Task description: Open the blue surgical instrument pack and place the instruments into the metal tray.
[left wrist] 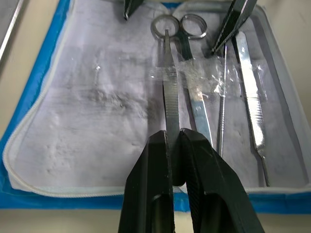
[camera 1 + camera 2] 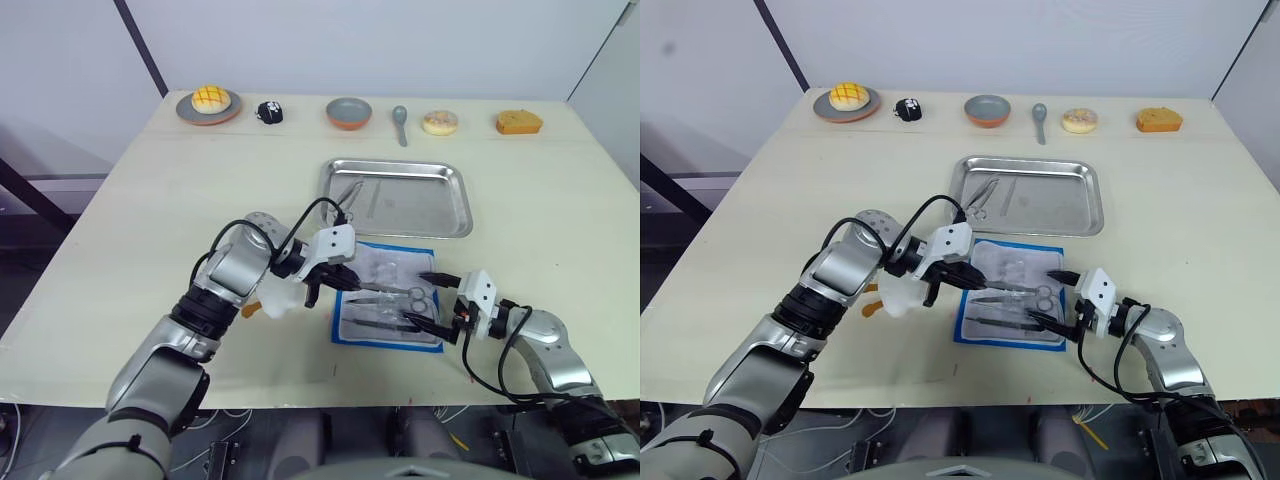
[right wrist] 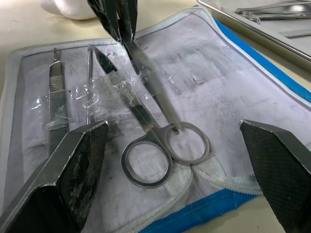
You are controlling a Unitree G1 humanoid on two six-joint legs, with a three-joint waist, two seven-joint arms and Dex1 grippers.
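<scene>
A: Lifting those tweezers [image 1: 170, 104] cleanly is the job in hand, I'd say. The left gripper [image 1: 176, 145] has its fingers pinched shut on the near end of them, over the opened blue surgical instrument pack [image 2: 390, 297], which lies flat on the table [image 2: 120, 220] just in front of the metal tray [image 2: 398, 196].

B: What would make it go well?

A: A strip of clear film crosses the instruments [image 3: 141, 109], so I'd pull the tweezers out lengthwise, low and slow, rather than straight up, or the pack may come along. The ring-handled scissors [image 3: 165, 143] lie touching them, with a slim probe and a flat handle beside.

B: And the right side?

A: The right gripper [image 2: 440, 303] hangs spread wide at the pack's right edge, its tips near the scissor rings, gripping nothing. Judging by that, it could press the pack down while the left one draws.

B: Anything in the tray yet?

A: Two slim silver tools [image 2: 988, 193] lie at its left end; the rest is bare.

B: Any writing to read?

A: None I can make out; the pack's inner face is plain white with a blue border.
</scene>
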